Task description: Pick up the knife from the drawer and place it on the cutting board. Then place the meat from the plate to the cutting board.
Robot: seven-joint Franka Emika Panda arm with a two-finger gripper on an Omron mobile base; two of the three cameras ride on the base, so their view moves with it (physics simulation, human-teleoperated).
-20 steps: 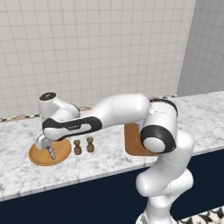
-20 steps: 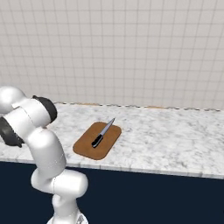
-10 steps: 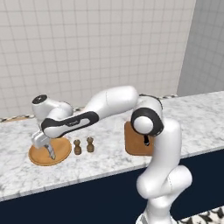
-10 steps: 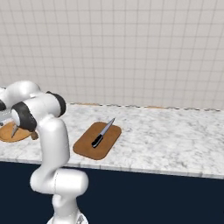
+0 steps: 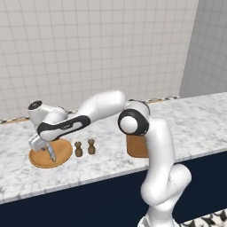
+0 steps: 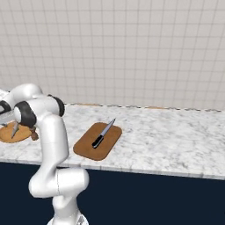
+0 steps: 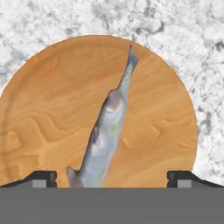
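The knife (image 6: 103, 133) lies along the brown cutting board (image 6: 88, 148) on the counter; in the left base view the arm hides most of the cutting board (image 5: 134, 148). The pale, elongated meat (image 7: 109, 124) lies across the round orange-brown plate (image 7: 48, 109). My gripper (image 7: 111, 179) hangs open just above the plate, its fingertips (image 7: 41, 178) standing wide on either side of the meat's near end. In the left base view the gripper (image 5: 42, 146) is over the plate (image 5: 62, 157) and the meat (image 5: 52, 154). The drawer is out of view.
Two small brown shakers (image 5: 78, 149) (image 5: 91, 146) stand just right of the plate. The marble counter (image 6: 167, 136) runs along a tiled wall, with dark navy cabinet fronts (image 6: 154, 197) below. My arm stretches over the counter between plate and board.
The hand has come down and a little left over the plate, and the arm's elbow has swung round. The jaws stayed wide. Knife, board and meat have not moved.
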